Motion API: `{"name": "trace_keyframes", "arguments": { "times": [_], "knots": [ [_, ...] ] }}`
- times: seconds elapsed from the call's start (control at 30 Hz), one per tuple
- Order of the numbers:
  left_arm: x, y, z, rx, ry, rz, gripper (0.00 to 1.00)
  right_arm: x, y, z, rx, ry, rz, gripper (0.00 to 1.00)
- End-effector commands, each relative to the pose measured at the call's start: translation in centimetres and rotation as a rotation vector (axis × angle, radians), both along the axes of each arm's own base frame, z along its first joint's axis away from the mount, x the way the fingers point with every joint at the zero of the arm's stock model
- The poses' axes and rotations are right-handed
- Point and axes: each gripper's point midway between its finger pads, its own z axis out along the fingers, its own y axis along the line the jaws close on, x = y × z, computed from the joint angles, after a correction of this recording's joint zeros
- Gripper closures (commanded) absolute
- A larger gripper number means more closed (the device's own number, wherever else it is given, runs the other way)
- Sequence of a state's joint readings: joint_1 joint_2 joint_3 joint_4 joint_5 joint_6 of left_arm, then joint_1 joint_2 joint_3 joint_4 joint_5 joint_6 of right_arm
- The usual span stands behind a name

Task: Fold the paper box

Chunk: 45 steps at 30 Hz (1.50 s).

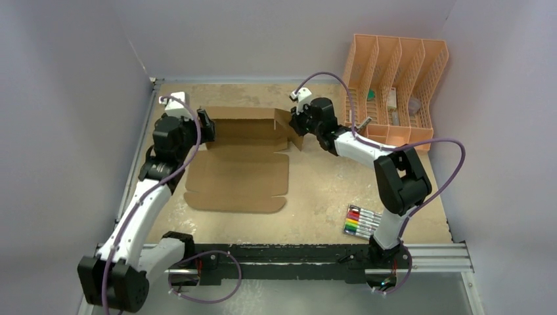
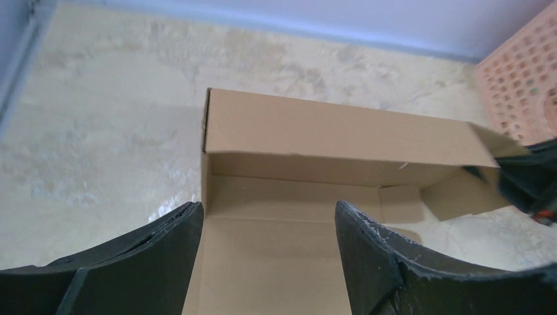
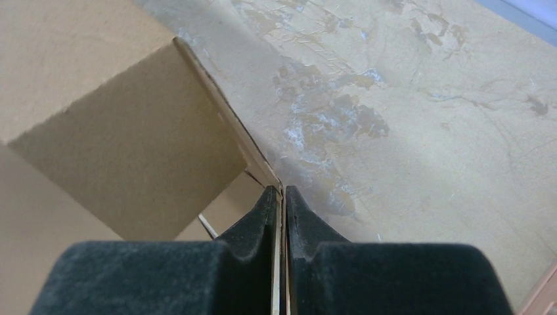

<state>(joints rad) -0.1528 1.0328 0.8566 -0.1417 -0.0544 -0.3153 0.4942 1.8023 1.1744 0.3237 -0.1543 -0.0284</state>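
Note:
The paper box (image 1: 240,167) is a brown cardboard sheet, partly folded: its far wall stands up and the near panel lies flat on the table. My left gripper (image 1: 205,125) is open at the box's far left corner, its jaws wide apart over the cardboard floor (image 2: 269,262). My right gripper (image 1: 297,125) is shut on the thin edge of the box's right side flap (image 3: 141,141), which stands upright at the far right corner. That flap and my right gripper also show in the left wrist view (image 2: 525,174).
A peach slotted organizer (image 1: 394,92) with small items stands at the back right. A pack of coloured markers (image 1: 361,221) lies near the right arm's base. Grey walls close in the left, back and right sides.

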Motion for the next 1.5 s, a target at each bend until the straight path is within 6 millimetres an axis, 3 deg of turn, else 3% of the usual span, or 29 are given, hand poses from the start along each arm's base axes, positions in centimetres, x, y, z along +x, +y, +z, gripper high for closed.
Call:
{"name": "trace_keyframes", "arguments": {
  "times": [0.0, 0.13, 0.3, 0.6, 0.83, 0.97, 1.27, 1.47],
  "knots": [
    [-2.0, -0.9, 5.1, 0.090, -0.231, -0.061, 0.27, -1.9, 0.0, -1.5, -0.060, 0.029, 0.068, 1.00],
    [-4.4, -3.9, 5.2, 0.090, -0.338, -0.166, 0.24, -1.7, -0.2, -1.4, -0.095, 0.001, 0.082, 1.00],
    [-4.9, -8.9, 1.0, 0.127, -0.309, -0.304, 0.24, -1.6, -0.1, -1.3, -0.096, -0.013, 0.093, 1.00],
    [-1.5, -15.8, -5.8, 0.164, -0.355, -0.388, 0.22, -1.6, 0.2, -1.3, -0.095, -0.012, 0.112, 1.00],
    [1.5, -20.1, -10.2, 0.136, -0.381, -0.386, 0.21, -1.5, 0.5, -1.4, -0.098, -0.009, 0.128, 1.00],
    [2.5, -21.0, -12.9, 0.130, -0.376, -0.336, 0.21, -1.7, 0.7, -1.8, -0.098, 0.005, 0.141, 1.00],
    [5.0, -21.3, -14.0, 0.082, -0.380, -0.205, 0.21, -2.2, 0.8, -2.1, -0.100, 0.011, 0.153, 1.00],
    [5.5, -22.5, -14.2, 0.097, -0.364, -0.245, 0.23, -2.1, 0.9, -1.5, -0.095, -0.002, 0.161, 1.00]
  ]
}}
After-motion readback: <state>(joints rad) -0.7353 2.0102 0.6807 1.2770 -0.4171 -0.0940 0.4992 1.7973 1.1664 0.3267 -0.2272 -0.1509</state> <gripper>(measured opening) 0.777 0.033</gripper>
